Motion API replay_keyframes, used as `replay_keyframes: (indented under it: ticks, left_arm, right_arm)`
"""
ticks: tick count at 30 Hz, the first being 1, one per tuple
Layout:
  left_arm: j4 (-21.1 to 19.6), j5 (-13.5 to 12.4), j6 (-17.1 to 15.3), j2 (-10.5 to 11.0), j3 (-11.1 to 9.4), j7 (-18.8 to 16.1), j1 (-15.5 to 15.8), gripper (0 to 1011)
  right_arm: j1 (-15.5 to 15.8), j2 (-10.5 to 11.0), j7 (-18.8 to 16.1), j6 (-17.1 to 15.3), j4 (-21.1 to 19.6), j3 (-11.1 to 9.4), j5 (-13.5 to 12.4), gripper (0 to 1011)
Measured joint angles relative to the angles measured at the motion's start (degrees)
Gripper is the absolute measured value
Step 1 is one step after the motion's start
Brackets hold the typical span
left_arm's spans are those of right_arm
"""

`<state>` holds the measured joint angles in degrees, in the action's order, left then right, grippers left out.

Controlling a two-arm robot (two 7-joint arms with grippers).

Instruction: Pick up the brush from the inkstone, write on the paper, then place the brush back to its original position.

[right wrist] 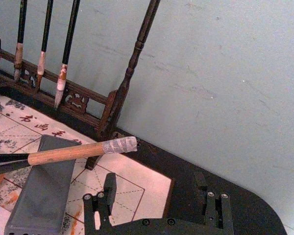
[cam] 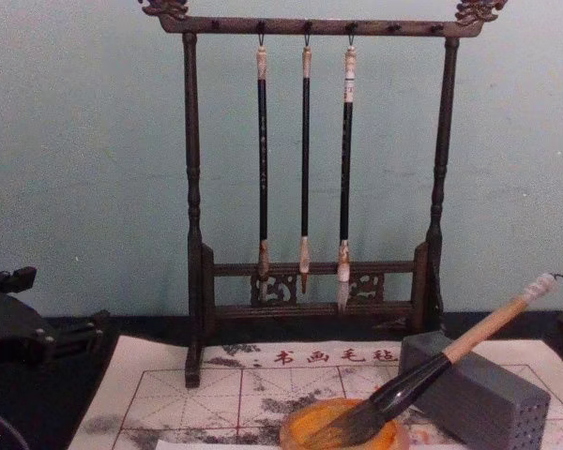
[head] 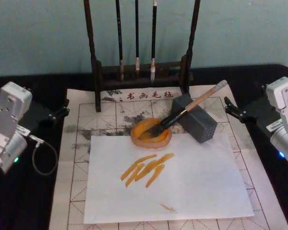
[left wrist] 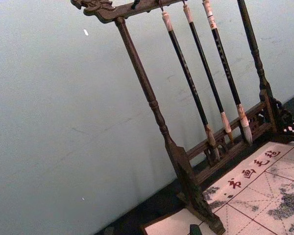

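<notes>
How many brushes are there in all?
4. On the rack at the back hang three thin brushes: left one, middle one, right one. The big brush lies with bristles in the orange dish, handle propped on the grey block.

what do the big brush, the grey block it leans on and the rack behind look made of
The brush: the handle looks like pale wood or bamboo, tan and matte, with a black lower shaft, dark hair bristles and a white, taped-looking end. The block: matte grey with a dotted end face, probably plastic or foam. The rack: dark wood, turned and carved, with a slight gloss.
</notes>
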<state>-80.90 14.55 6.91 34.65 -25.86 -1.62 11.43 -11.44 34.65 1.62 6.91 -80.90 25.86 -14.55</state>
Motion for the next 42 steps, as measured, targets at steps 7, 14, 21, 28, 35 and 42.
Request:
replay_keyframes:
  ticks: [7, 14, 21, 28, 35, 42]
  left_arm:
    - [0.00, 0.00, 0.00, 0.00, 0.00, 0.00, 0.00, 1001]
    - [0.00, 0.00, 0.00, 0.00, 0.00, 0.00, 0.00, 1001]
    - [0.00, 0.00, 0.00, 0.00, 0.00, 0.00, 0.00, 1001]
    - [0.00, 0.00, 0.00, 0.00, 0.00, 0.00, 0.00, 1001]
    - [0.00, 0.00, 0.00, 0.00, 0.00, 0.00, 0.00, 1001]
    - [0.00, 0.00, 0.00, 0.00, 0.00, 0.00, 0.00, 1001]
  right_arm:
    - [0.00, 0.00, 0.00, 0.00, 0.00, 0.00, 0.00, 1003]
    - [0.00, 0.00, 0.00, 0.00, 0.00, 0.00, 0.00, 1003]
    - [0.00, 0.00, 0.00, 0.00, 0.00, 0.00, 0.00, 1002]
    - [0.00, 0.00, 0.00, 0.00, 0.00, 0.00, 0.00, 1003]
    - [0.00, 0.00, 0.00, 0.00, 0.00, 0.00, 0.00, 1002]
    - [0.00, 0.00, 0.00, 0.00, 0.00, 0.00, 0.00, 1002]
